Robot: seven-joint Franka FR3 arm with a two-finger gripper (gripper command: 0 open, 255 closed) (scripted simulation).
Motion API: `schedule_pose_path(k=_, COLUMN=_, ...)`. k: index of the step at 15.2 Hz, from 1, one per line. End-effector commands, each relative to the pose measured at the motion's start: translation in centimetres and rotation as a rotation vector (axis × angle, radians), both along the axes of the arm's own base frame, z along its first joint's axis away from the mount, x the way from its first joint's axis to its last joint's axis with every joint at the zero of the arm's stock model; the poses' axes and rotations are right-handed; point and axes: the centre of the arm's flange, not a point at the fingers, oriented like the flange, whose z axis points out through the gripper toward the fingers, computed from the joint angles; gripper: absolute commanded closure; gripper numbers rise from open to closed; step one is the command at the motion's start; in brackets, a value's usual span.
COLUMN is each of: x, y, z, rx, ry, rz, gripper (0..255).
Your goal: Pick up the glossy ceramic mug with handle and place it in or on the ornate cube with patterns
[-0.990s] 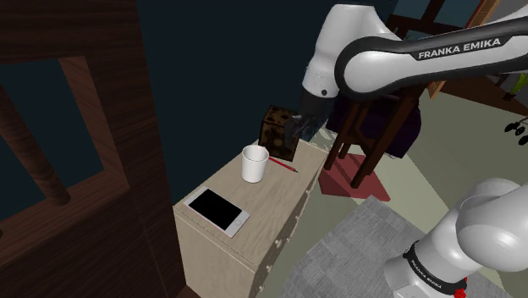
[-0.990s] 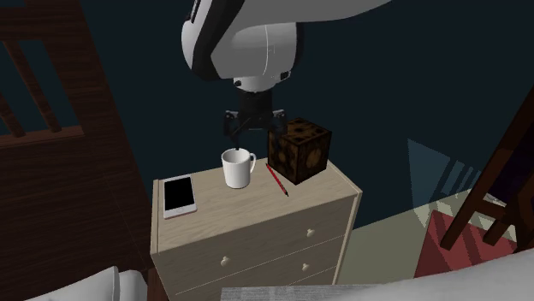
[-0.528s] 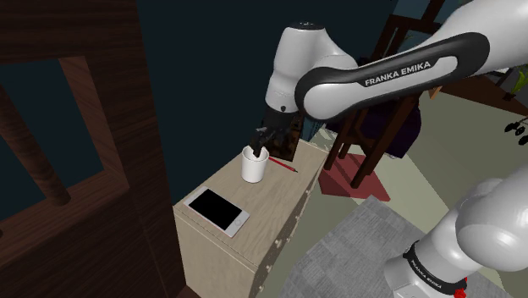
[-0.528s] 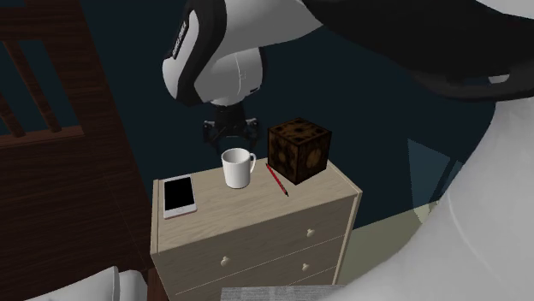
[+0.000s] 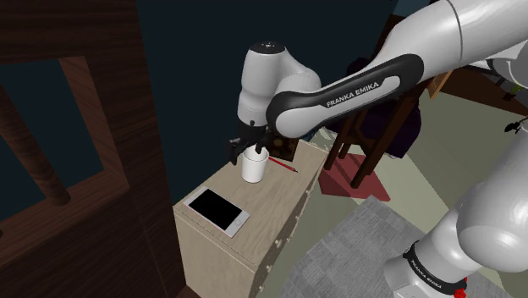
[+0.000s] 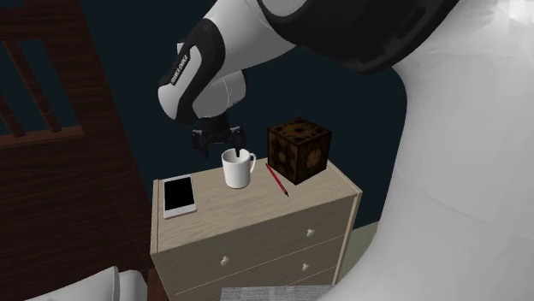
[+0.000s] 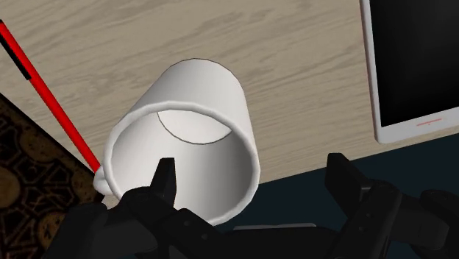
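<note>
A white mug (image 5: pixel 254 167) (image 6: pixel 239 169) (image 7: pixel 184 132) stands upright on the pale wooden dresser (image 5: pixel 272 203) (image 6: pixel 248 203), its handle turned toward the cube. The dark brown patterned cube (image 6: pixel 299 150) (image 7: pixel 26 191) sits just beside it; in the shoulder view the cube (image 5: pixel 285 151) is largely behind the arm. My gripper (image 5: pixel 248 149) (image 6: pixel 217 142) (image 7: pixel 254 180) hangs open right at the mug's rim. One finger (image 7: pixel 165 180) reaches into the mug's mouth, the other stands outside its wall over the dresser's back edge. Neither touches the mug.
A red pen (image 5: pixel 283 164) (image 6: pixel 276 180) (image 7: pixel 51 103) lies between mug and cube. A white-framed phone (image 5: pixel 217 210) (image 6: pixel 180 196) (image 7: pixel 412 66) lies flat on the dresser's other end. Dark wooden furniture stands beside the dresser; a chair and red rug are behind the arm.
The arm has swung from above the cube toward the shoulder view's left and come down over the mug. The fingers stayed open; mug, cube, pen and phone have not moved.
</note>
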Motion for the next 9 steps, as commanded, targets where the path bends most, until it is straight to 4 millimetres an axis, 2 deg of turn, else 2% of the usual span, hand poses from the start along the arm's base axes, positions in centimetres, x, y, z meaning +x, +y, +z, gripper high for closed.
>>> schedule_pose_path(k=1, x=0.1, y=-0.1, z=-1.1, rx=0.000, ry=-0.001, rz=0.000, gripper=0)
schedule_pose_path(k=4, x=0.4, y=-0.2, z=-2.9, rx=0.000, ry=-0.001, rz=0.000, gripper=0)
schedule_pose_path(k=9, x=0.4, y=-0.2, z=-2.9, rx=0.000, ry=-0.001, rz=0.000, gripper=0)
